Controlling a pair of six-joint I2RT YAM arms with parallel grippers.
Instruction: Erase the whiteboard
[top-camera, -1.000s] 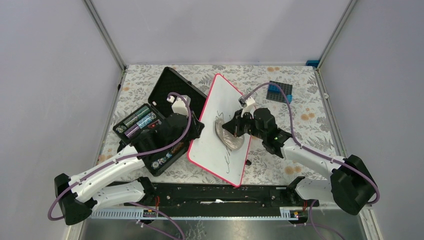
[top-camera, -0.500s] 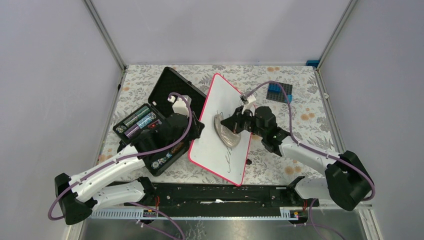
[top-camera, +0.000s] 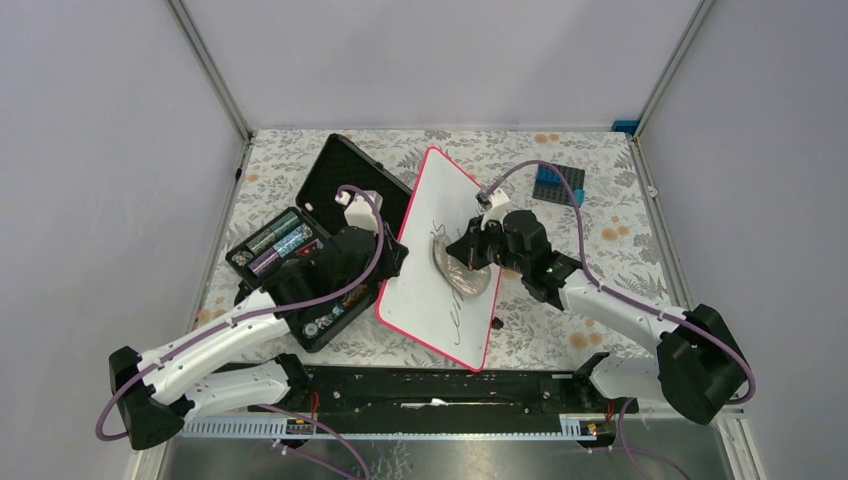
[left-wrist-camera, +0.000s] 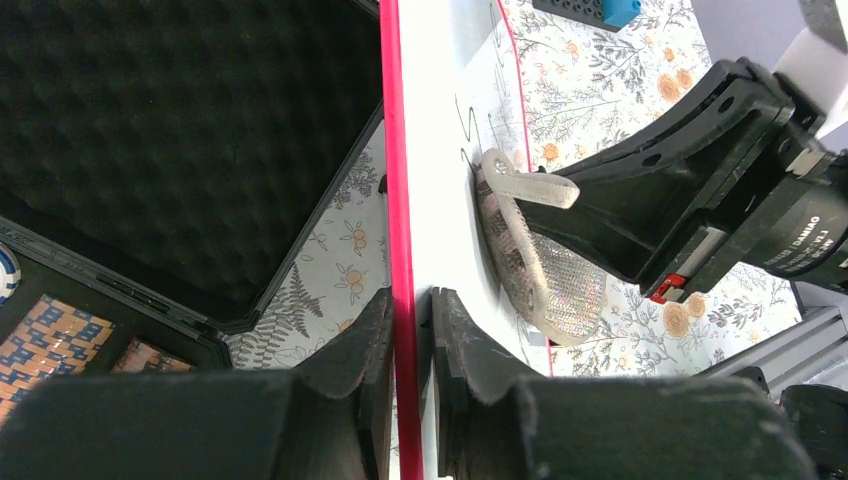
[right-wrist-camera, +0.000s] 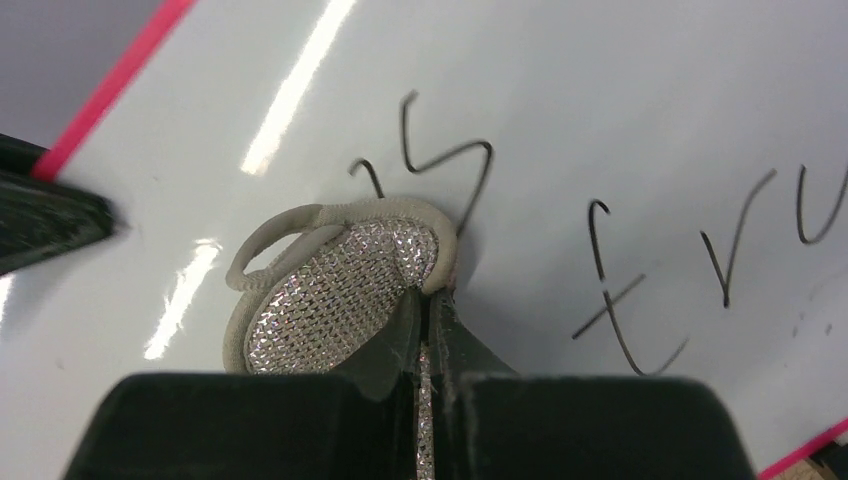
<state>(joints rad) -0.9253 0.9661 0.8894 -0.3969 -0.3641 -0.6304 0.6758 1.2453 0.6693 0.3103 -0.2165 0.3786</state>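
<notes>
Overhead view; both wrist views near whiteboard

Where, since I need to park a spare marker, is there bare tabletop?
Bare tabletop runs along the far wall behind the black case and whiteboard, and right of the blue block. The middle is crowded: left gripper clamps the whiteboard's edge, right gripper presses a wiping pad on it.

Whiteboard handwriting (overhead) illegibly small
</notes>
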